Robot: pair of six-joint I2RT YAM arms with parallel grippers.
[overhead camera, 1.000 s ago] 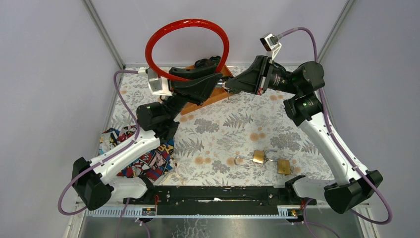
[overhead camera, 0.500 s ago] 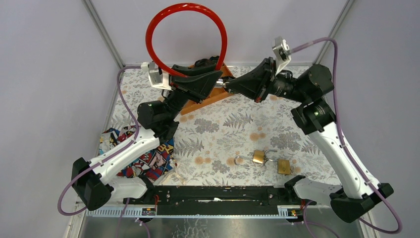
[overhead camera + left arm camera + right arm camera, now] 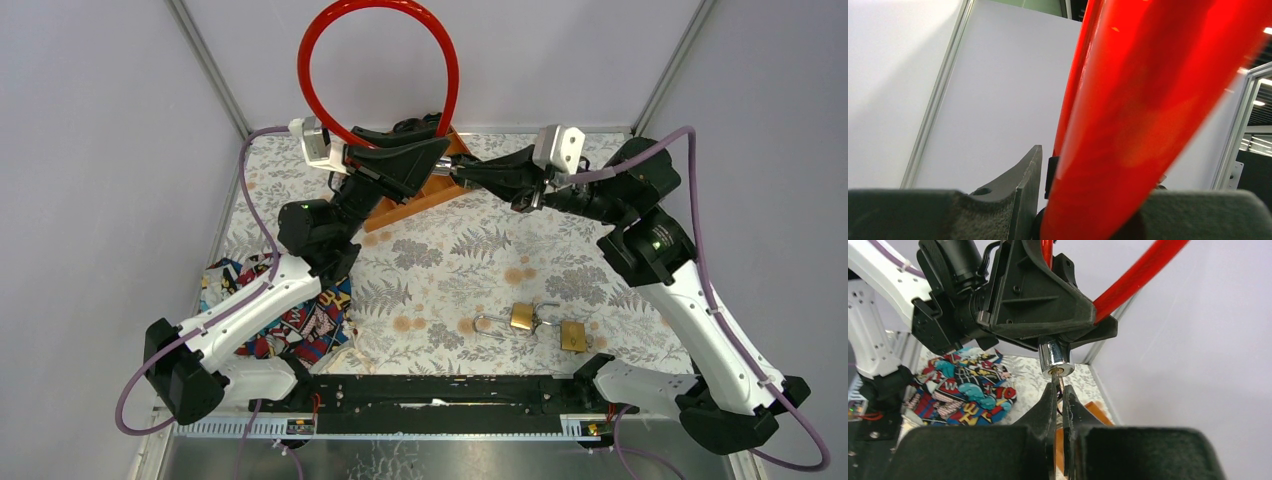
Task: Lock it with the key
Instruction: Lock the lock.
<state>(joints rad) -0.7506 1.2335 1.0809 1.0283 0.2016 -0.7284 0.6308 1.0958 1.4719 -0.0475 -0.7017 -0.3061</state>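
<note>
A red cable lock (image 3: 378, 50) loops up at the back of the table. My left gripper (image 3: 435, 160) is shut on its black lock body and holds it above the mat; the red cable (image 3: 1128, 125) fills the left wrist view. The chrome lock cylinder (image 3: 1055, 357) sticks out of the body, facing my right gripper (image 3: 1060, 390). My right gripper (image 3: 462, 170) is shut on the key (image 3: 1058, 382), whose blade sits in the cylinder's keyhole.
Two brass padlocks (image 3: 521, 317) (image 3: 572, 335) lie on the fern-print mat near the front right. A colourful cloth (image 3: 290, 320) lies at the left. An orange board (image 3: 420, 198) lies under the lock at the back. White walls stand close behind.
My right wrist has rolled about the key's axis, its camera swinging from the top round toward the near side. The red loop has tilted slightly. My left gripper has kept its hold.
</note>
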